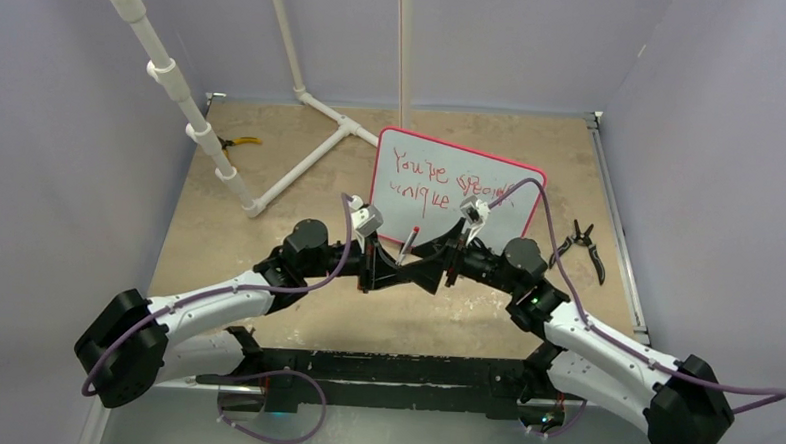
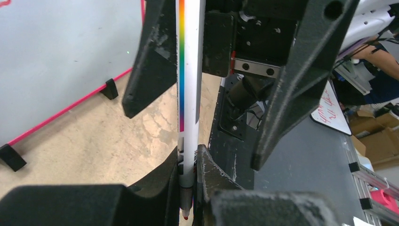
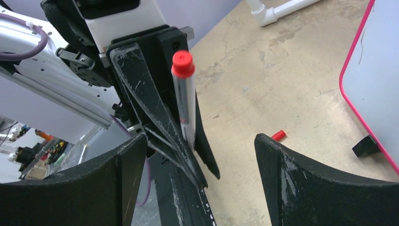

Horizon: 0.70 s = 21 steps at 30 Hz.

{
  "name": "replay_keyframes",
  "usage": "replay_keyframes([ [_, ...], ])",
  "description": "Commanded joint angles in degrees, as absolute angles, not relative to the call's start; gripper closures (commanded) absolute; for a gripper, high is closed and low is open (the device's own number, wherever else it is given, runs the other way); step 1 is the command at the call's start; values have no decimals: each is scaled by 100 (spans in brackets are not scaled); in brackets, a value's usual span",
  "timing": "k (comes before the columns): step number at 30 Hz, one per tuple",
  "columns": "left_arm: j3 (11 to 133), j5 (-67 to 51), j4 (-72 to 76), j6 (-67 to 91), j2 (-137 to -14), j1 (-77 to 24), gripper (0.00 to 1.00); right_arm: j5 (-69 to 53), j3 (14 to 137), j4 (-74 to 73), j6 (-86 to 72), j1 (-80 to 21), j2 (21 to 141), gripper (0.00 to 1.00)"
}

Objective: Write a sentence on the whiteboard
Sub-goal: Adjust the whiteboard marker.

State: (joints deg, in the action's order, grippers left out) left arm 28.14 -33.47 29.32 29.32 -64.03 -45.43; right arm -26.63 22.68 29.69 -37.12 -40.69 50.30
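Left tool [image 1: 397, 267] clenched low on the marker [image 1: 408, 245]; in the left wrist view the barrel runs up between its pads and the nib end pokes out below, looks bare. Red cap sits on the marker's other end in the right wrist view. Right tool [image 1: 424, 260] faces it head-on with its jaws spread wide and nothing in them, one either side of the barrel, apart from it. Judged risks: if the left grip lets go before the right one bites, the marker drops nib-first onto the desk [image 1: 271, 177]. A bite off the barrel's axis would leave the pen cocked and bad for writing. The tools stand close, so a small lurch could knock fingers together. The whiteboard [image 1: 515, 212] stands on small feet and a push from an arm would likely slide it or smear the ink. Whiteboard lies just beyond the two tools, at 12 to 1 o'clock in the top view, with its near edge close to them. The sentence [image 1: 441, 174] is on its far half, two red lines, at 12 o'clock from the marker. Small red bit [image 3: 278, 135] lies on the desk by the board's near corner; cannot tell what it is.
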Motion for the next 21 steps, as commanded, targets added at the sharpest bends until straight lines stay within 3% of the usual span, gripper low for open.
replay_keyframes([
  [1,2770,-3850,3320,2992,-6449,-4528,100,-2847,2632,3589,-3792,-4034,5171,18],
  [10,2767,-3645,3037,2836,-6403,-4537,100,-2793,2625,4261,-4014,-4034,5346,39],
  [21,2760,-3454,2883,2926,-6249,-4550,100,-2749,2555,4598,-3956,-4043,5537,92],
])
